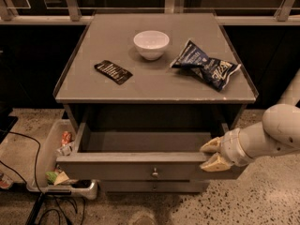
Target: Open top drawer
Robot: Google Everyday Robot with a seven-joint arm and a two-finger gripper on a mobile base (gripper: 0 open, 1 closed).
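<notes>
Gripper at right of top drawer

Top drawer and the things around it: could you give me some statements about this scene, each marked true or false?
1. The top drawer is pulled out, its grey inside showing. True.
2. The gripper is on the drawer's knob. False: it is at the right end of the drawer front; the knob at centre is free.
3. A white bowl stands on the cabinet top. True.
4. The blue chip bag lies inside the drawer. False: it lies on the cabinet top, right of the bowl.
5. The black packet lies left of the bowl. True.
</notes>
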